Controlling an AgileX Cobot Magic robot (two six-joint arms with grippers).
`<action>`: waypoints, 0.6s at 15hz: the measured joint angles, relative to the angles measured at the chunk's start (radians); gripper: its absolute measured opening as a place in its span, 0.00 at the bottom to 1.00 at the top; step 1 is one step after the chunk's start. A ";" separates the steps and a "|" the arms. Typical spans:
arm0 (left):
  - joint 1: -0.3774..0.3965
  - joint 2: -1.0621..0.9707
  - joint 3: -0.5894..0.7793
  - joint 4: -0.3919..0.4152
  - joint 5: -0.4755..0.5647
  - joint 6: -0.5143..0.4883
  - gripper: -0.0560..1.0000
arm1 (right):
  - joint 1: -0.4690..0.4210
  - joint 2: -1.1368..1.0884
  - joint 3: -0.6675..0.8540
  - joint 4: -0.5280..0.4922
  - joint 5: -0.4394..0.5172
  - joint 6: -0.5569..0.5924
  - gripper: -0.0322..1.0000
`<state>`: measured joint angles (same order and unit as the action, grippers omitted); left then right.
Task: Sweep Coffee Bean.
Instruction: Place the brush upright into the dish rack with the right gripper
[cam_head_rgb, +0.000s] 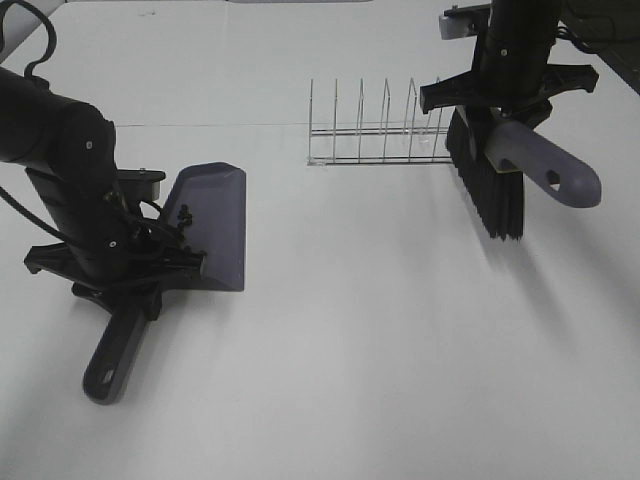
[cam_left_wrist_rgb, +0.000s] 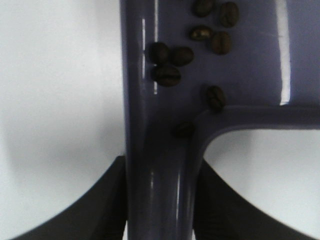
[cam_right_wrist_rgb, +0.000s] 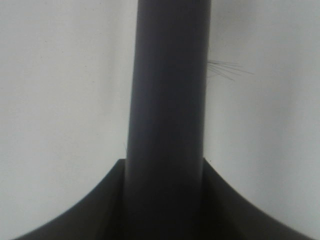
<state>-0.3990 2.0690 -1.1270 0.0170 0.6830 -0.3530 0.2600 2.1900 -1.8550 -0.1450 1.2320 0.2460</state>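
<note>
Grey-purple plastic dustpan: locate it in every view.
Exterior high: grey-purple plastic dustpan at left, handle pointing lower left.
Left wrist: the dustpan fills the middle, where handle meets pan.
Right wrist: not in it; only the grey brush handle.
Shared landmark: dark coffee beans in the pan near the handle.

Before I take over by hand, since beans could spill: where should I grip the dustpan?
By the free end of its handle, coming from above: it sticks out narrow and clear past the left gripper. Keep the dustpan level so the coffee beans stay in.
</note>
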 joint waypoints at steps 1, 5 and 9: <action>0.000 0.000 0.000 0.000 0.000 0.000 0.38 | -0.004 0.017 0.000 -0.002 -0.001 0.000 0.33; 0.000 0.000 0.000 0.000 0.001 0.001 0.38 | -0.026 0.039 0.000 -0.006 -0.040 0.000 0.33; 0.000 0.000 0.000 0.000 0.002 0.001 0.38 | -0.027 0.066 -0.002 0.030 -0.093 0.000 0.33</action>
<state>-0.3990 2.0690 -1.1270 0.0170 0.6850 -0.3520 0.2330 2.2560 -1.8570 -0.1150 1.1390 0.2460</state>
